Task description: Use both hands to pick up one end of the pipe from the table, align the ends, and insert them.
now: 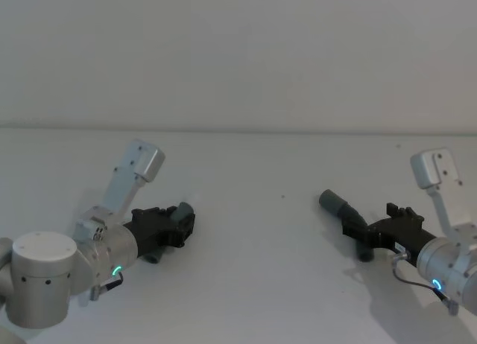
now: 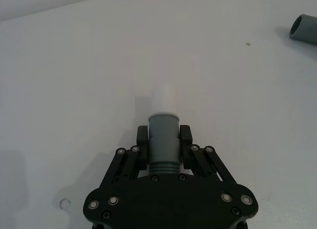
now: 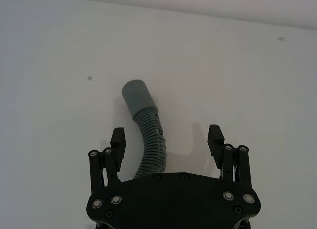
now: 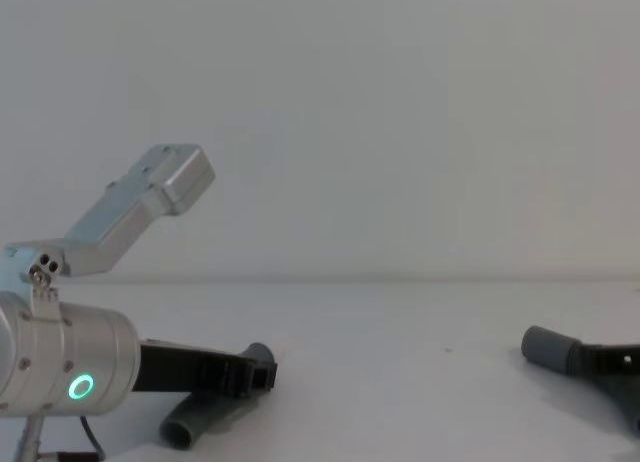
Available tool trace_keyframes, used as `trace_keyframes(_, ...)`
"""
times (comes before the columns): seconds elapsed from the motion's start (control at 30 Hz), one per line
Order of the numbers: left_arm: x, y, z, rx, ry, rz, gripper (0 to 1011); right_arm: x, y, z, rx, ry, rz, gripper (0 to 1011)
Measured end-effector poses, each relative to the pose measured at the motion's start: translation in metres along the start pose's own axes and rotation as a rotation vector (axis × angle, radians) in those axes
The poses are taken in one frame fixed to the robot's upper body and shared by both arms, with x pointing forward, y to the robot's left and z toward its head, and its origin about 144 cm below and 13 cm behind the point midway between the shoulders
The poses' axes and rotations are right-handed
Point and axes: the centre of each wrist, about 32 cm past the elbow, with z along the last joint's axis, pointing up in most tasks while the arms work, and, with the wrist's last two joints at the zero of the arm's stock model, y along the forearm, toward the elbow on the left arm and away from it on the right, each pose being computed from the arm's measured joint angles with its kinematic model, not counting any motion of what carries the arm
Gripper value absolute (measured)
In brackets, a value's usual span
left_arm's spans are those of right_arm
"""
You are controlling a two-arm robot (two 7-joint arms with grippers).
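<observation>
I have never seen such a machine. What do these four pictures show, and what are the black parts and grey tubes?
This is a robot with two arms; each ends in a black two-fingered hand. One picture looks down from its head, one looks across from its chest, and two come from cameras on its wrists. On the white table lie two grey ribbed hose pieces. The left hand is shut on one hose piece. The right hand stands open around the curved hose piece, not gripping it.
</observation>
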Motion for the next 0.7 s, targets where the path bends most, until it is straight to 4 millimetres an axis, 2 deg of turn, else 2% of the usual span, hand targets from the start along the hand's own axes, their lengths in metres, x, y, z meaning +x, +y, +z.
trace_keyframes(0.7,0.0000,0.0000,0.0000,0.000,0.000,0.000,356,-0.0011,0.0065,-0.0078,-0.024,-0.009,0.010,1002)
